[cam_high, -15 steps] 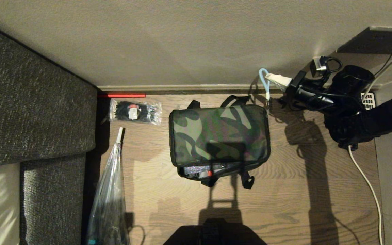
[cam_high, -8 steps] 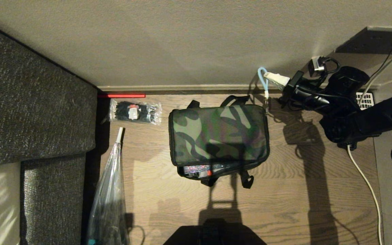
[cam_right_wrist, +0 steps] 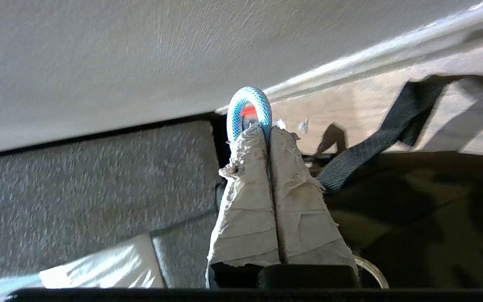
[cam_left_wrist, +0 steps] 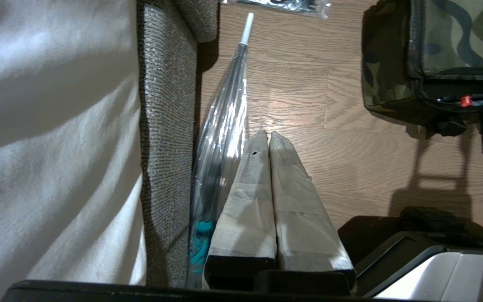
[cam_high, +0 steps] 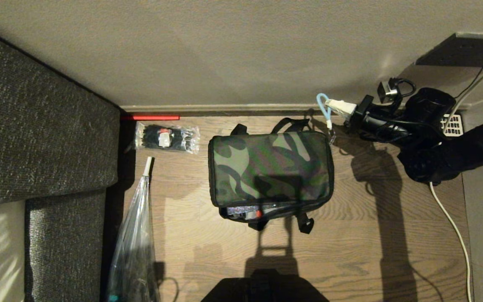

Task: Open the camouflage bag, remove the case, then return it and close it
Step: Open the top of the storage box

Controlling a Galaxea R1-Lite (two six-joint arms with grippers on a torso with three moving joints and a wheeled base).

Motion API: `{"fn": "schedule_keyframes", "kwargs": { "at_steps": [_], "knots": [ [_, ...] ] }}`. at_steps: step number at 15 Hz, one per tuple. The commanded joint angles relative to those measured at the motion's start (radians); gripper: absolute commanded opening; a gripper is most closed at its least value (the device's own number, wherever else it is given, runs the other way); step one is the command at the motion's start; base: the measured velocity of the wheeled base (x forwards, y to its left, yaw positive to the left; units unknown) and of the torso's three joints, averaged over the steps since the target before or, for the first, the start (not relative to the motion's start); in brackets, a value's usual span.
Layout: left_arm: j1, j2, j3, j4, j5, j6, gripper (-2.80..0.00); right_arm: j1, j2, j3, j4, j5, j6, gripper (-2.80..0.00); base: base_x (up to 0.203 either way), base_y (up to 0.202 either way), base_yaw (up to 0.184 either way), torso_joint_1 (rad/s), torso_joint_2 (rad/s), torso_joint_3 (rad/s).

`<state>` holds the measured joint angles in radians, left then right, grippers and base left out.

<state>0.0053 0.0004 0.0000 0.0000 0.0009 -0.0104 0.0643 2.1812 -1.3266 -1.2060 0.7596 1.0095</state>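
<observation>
Sofa (cam_high: 36,134): far left of the right gripper, grey woven upholstery, pale cushion at its lower corner; just beside the left gripper in the left wrist view.
Clear umbrella (cam_high: 134,247): flat on the wood floor (cam_high: 371,235) along the sofa edge, white tip pointing toward the wall; far below the left gripper.
Left gripper (cam_left_wrist: 268,136): held high, paper-wrapped fingers (cam_left_wrist: 250,197) pressed together, holding nothing.
Packet of black ties (cam_high: 166,137): near the wall, well left of the right gripper, beside a red strip (cam_high: 149,118) at the skirting.
Camouflage bag (cam_high: 270,167): on the floor, below and left of the right gripper; lid down over most of the top, front edge gaping.
Case (cam_high: 250,212): inside the bag, only a sliver with a red dot visible through the front gap.
Blue loop (cam_high: 324,107): pinched at the right gripper's tips, hanging down to the bag's back right corner.
Right gripper (cam_high: 337,105): just above and beside the bag's back right corner, close to the wall; taped fingers (cam_right_wrist: 247,197) clamped fully together on the blue loop.
White cable (cam_high: 451,226): trailing across the floor, below and right of the right gripper.
</observation>
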Motion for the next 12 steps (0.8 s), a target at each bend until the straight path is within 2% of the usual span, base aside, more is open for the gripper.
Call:
{"fn": "schedule_keyframes", "kwargs": {
  "at_steps": [1,4,5,12],
  "knots": [
    [0.001,-0.002,0.002,0.0,0.001,0.0,-2.8,0.0,-0.016,0.036,-0.005,0.019,0.0,-2.8,0.0,0.0,0.0,0.0,0.0,0.0],
    [0.001,-0.002,0.002,0.0,0.001,0.0,-2.8,0.0,-0.031,0.077,-0.014,0.058,0.0,-2.8,0.0,0.0,0.0,0.0,0.0,0.0],
    [0.001,-0.002,0.002,0.0,0.001,-0.002,-2.8,0.0,-0.037,0.089,-0.015,0.058,-0.001,0.0,0.0,0.0,0.0,0.0,0.0,0.0],
    [0.001,-0.002,0.002,0.0,0.001,-0.002,-2.8,-0.028,-0.061,0.169,-0.024,0.06,-0.017,0.0,0.0,0.0,0.0,0.0,0.0,0.0]
  ]
}}
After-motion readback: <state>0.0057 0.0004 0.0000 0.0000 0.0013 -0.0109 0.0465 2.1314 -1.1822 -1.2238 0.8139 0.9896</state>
